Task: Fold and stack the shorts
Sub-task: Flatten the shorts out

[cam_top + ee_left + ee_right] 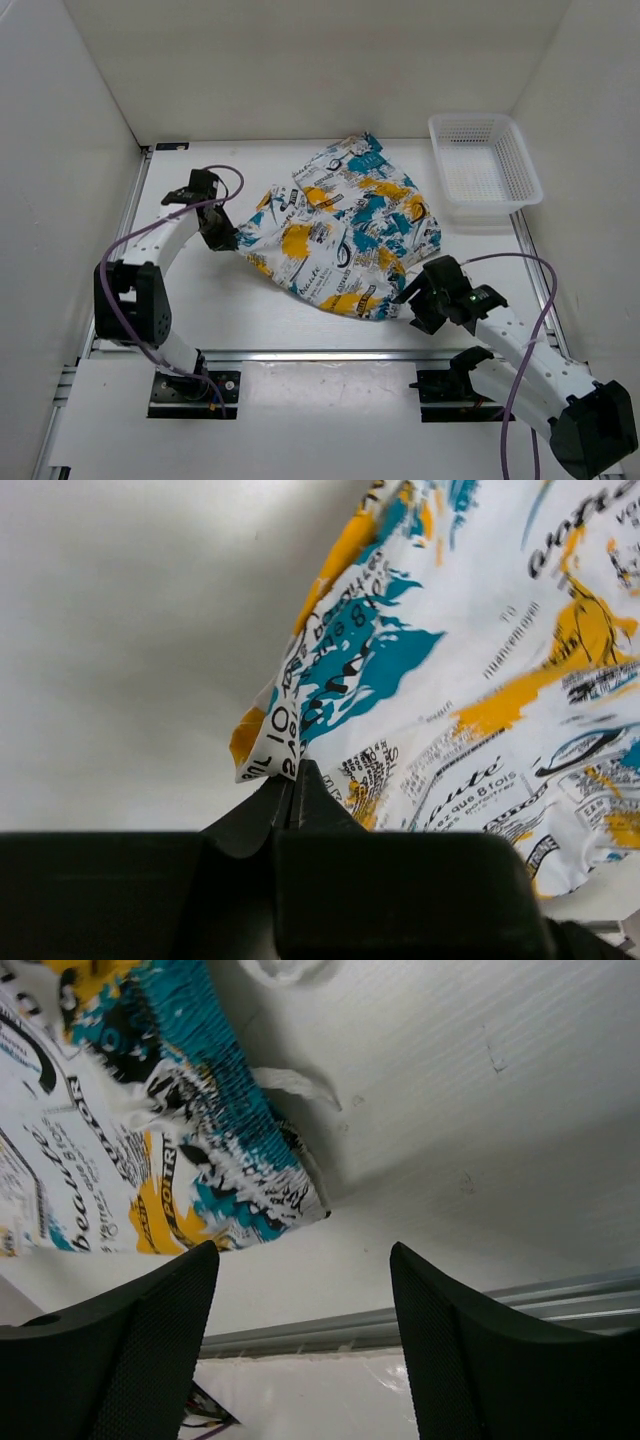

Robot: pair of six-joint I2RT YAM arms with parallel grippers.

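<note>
Black fingertips of the left gripper (pixel 294 786) are pressed tight together, pinching the printed hem at one corner of the shorts (pixel 340 235), and from that pinch the cloth spreads away ahead of the fingers and off to their right, lifted a little above the table (pixel 250 310). Over on the other side, the right gripper (pixel 300 1340) stands with its jaws wide apart and nothing between them; the gathered teal waistband corner lies just beyond its left finger, and a white drawstring (pixel 295 1082) trails out on the bare surface further ahead. Between the two grippers the shorts lie rumpled and partly folded over themselves. Past the right fingers, well apart from the cloth's near corner, a white mesh basket (pixel 522 150) sits by the back corner. Plain white walls (pixel 60 150) close in the white tabletop, with an aluminium rail (pixel 300 354) along its near edge.
</note>
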